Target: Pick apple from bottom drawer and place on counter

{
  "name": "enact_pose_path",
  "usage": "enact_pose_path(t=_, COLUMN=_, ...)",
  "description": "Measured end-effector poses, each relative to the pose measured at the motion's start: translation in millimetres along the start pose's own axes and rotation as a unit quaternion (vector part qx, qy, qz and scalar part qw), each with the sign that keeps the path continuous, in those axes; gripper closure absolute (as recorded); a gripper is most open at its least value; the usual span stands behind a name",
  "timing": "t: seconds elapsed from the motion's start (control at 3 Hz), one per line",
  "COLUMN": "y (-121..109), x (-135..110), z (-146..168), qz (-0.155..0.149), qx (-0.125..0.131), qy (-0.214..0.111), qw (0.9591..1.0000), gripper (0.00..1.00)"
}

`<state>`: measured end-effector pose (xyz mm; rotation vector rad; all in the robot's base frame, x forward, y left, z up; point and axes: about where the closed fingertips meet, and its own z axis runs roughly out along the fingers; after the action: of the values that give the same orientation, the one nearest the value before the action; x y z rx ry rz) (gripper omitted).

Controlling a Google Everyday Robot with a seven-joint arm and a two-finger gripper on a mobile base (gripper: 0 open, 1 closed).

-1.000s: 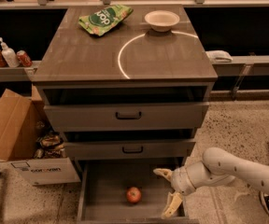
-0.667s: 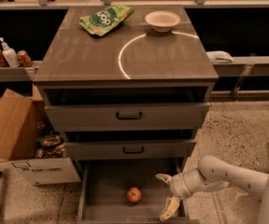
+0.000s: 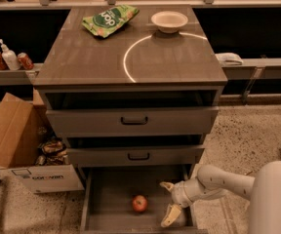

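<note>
One apple (image 3: 140,204) lies on the floor of the bottom drawer (image 3: 109,199), the lowest of three. My gripper (image 3: 169,200) sits in that drawer near the apple, not touching it, fingers spread and holding nothing. One bowl (image 3: 169,21) and one bag (image 3: 110,18) rest on the counter (image 3: 170,65).

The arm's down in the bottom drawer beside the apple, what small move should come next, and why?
Probably ease the gripper toward the apple until its open fingers straddle it. The gripper sits inside the bottom drawer, to the picture's right of the apple and facing it, with bare floor between them, so closing now would likely catch nothing.
</note>
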<state>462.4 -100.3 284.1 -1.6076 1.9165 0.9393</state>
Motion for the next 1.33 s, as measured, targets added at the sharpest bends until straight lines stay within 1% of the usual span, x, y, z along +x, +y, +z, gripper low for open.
enact_pose_path(t=0.33, y=-48, x=32, z=40, qz=0.000, qx=0.039, qy=0.001, qw=0.9992, gripper=0.00)
enact_pose_path(t=0.67, y=-48, x=32, z=40, qz=0.000, qx=0.039, qy=0.001, qw=0.9992, gripper=0.00)
enact_pose_path(t=1.0, y=-61, x=39, z=52, qz=-0.006, qx=0.056, qy=-0.005, qw=0.9984, gripper=0.00)
enact_pose_path(t=1.33, y=-76, x=46, z=65, qz=-0.019, qx=0.068, qy=-0.012, qw=0.9974, gripper=0.00)
